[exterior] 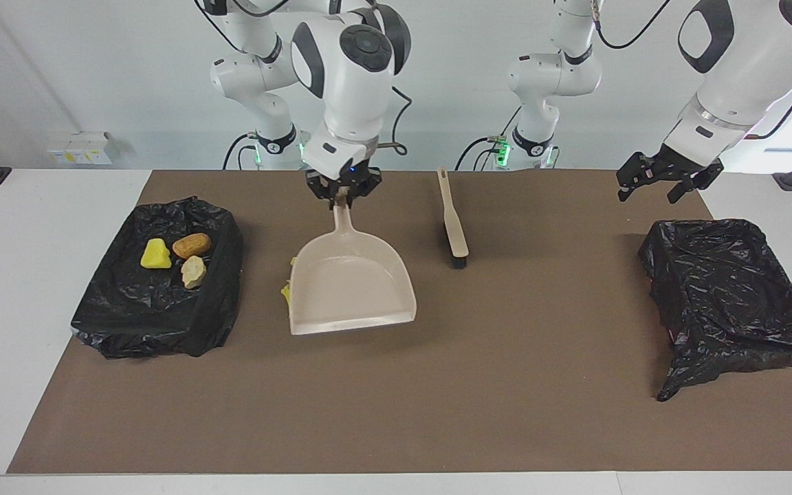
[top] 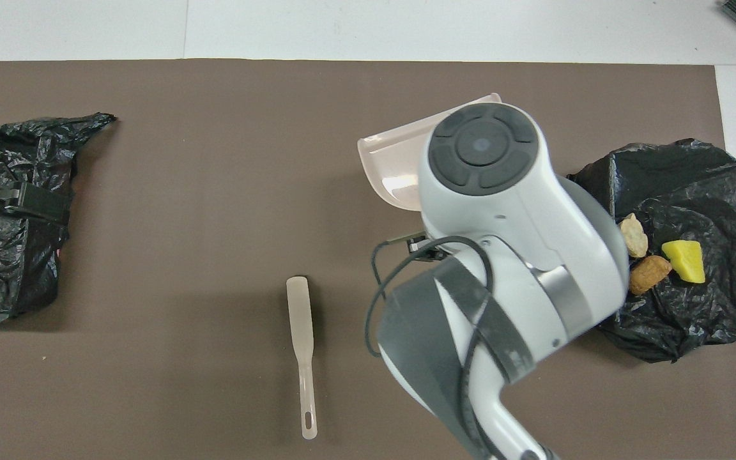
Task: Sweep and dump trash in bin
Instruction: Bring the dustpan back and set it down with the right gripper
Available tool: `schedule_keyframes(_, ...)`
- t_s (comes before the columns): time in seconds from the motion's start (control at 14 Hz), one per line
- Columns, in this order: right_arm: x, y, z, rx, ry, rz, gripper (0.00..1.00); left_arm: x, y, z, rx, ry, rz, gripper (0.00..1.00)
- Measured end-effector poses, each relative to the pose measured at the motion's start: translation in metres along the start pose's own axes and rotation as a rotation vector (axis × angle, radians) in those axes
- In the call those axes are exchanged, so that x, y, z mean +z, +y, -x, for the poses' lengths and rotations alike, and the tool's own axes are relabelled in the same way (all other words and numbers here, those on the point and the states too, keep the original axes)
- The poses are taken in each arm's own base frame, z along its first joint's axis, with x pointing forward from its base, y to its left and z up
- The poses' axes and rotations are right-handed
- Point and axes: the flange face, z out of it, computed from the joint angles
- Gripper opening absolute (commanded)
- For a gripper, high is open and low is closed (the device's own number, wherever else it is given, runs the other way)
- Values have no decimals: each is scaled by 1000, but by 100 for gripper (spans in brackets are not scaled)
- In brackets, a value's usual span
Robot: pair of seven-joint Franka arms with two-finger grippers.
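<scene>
A big brown mat (exterior: 396, 385) covers a white table (exterior: 18, 289), and the wall by the robots is pale. Two arms stand at the table.

The right gripper (exterior: 343, 194) is clamped tight on the handle of a beige dustpan (exterior: 348, 289). The pan is over the mat with its wide mouth pointing away from the robots. Whether it touches the mat cannot be told. In the overhead view the arm hides most of the pan.

A black-lined bin (exterior: 155, 330) sits at the right arm's end of the table. Three bits of trash lie in it: a yellow sponge piece (exterior: 155, 255), an orange-brown lump (exterior: 192, 244) and a tan lump (exterior: 192, 271). They lie close together. A little yellow scrap (exterior: 286, 294) peeks out at the pan's edge, on the side toward this bin. The pan hides the rest of it.

A beige brush (exterior: 452, 221) lies flat on the mat, beside the pan, toward the left arm's end. Nothing touches it.

The left gripper (exterior: 664, 180) waits in the air with its fingers spread wide and holds nothing. It is over the mat near a second black bin (exterior: 733, 302).
</scene>
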Motion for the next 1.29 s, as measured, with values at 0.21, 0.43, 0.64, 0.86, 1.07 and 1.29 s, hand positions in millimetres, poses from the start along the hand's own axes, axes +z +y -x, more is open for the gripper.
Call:
schedule_keyframes(0.21, 21, -33, -38, 62, 80, -172, 0, 0, 0, 0, 0, -1, 0, 100)
schedule_keyframes(0.43, 62, -74, -69, 129, 125, -234, 0, 0, 0, 0, 0, -1, 0, 100)
schedule_keyframes(0.64, 109, -120, -91, 161, 128, -262, 0, 0, 0, 0, 0, -1, 0, 100)
schedule_keyframes(0.86, 122, -129, -95, 161, 118, -263, 0, 0, 0, 0, 0, -1, 0, 100)
schedule_keyframes(1.07, 137, -135, -98, 158, 112, -266, 0, 0, 1, 0, 1, -3, 0, 100)
schedule_keyframes(1.29, 155, -140, -101, 159, 112, -270, 54, 2, 5, 0, 8, -2, 0, 100)
